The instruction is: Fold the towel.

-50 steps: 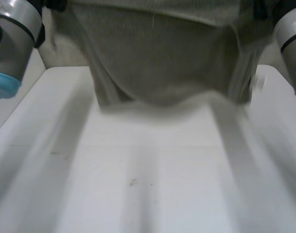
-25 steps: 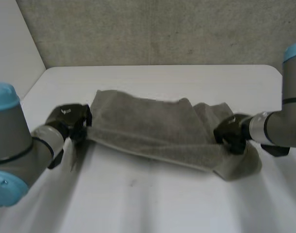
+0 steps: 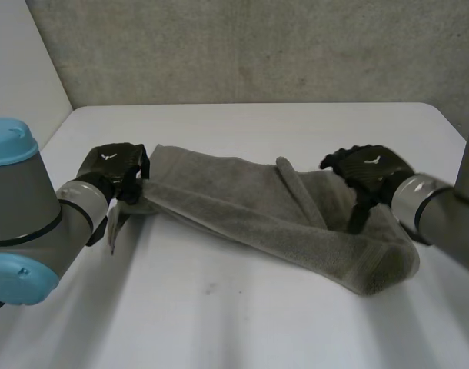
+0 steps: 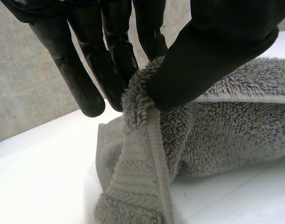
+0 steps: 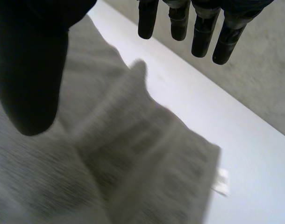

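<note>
Lying on white table (image 3: 242,323) beside grey wall (image 3: 257,46), towel (image 3: 296,231) is pinched by left hand (image 3: 115,173); right hand (image 3: 365,169) splayed.

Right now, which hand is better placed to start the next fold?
Left, likely: the left hand pinches the towel at one end between thumb and fingers; the right hand is open above the other end, gripping nothing.

My head camera looks down on the table (image 3: 242,323) from behind. The wrist cameras look closely past my left hand (image 4: 212,51) and right hand (image 5: 30,60). All three share the towel (image 3: 242,207).
</note>
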Motion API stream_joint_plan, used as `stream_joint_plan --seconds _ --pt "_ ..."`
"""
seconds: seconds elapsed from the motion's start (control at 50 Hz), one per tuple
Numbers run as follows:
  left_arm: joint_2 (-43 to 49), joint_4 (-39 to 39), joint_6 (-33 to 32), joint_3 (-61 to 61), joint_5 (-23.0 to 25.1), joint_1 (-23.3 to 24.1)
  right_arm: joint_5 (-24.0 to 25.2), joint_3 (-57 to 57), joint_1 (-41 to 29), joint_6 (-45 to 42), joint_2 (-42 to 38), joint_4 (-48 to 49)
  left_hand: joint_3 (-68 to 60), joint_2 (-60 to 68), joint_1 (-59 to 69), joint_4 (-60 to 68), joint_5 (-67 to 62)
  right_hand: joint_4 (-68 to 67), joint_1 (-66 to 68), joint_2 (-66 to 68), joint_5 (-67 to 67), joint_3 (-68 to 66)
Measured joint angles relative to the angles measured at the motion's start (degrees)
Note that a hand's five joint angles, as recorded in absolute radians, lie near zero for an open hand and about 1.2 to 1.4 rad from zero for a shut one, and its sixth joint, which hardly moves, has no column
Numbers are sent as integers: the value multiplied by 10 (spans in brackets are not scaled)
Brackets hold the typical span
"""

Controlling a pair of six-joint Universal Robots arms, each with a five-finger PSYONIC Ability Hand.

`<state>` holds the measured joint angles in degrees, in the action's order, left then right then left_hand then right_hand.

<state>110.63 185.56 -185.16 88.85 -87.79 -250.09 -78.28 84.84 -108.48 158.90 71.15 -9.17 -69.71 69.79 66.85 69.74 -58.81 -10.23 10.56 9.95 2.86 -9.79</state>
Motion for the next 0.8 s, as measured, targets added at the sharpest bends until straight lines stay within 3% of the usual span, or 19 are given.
stream_joint_plan --seconds 0.08,0.18,0.3,0.44,0.58,0.8 --pt "20 0 1 -16 0 0 1 61 -36 40 29 56 0 0 0 0 0 0 0 -2 1 1" --pt "57 0 3 -45 -3 0 -3 123 -77 66 49 107 0 0 0 0 0 -109 144 117 81 -119" --pt "84 -1 6 -68 -5 -3 -5 156 -82 49 69 91 0 0 0 0 0 -274 328 277 244 -278" --pt "91 0 14 -70 -4 -4 -3 212 -67 -1 106 39 0 0 0 0 0 -363 427 365 332 -367" --pt "90 0 16 -66 -4 -4 0 256 -44 -17 121 26 0 0 0 0 0 -366 428 369 338 -371" --pt "90 0 17 -62 -5 -4 2 307 16 -42 96 101 0 0 0 0 0 -199 234 201 174 -203"
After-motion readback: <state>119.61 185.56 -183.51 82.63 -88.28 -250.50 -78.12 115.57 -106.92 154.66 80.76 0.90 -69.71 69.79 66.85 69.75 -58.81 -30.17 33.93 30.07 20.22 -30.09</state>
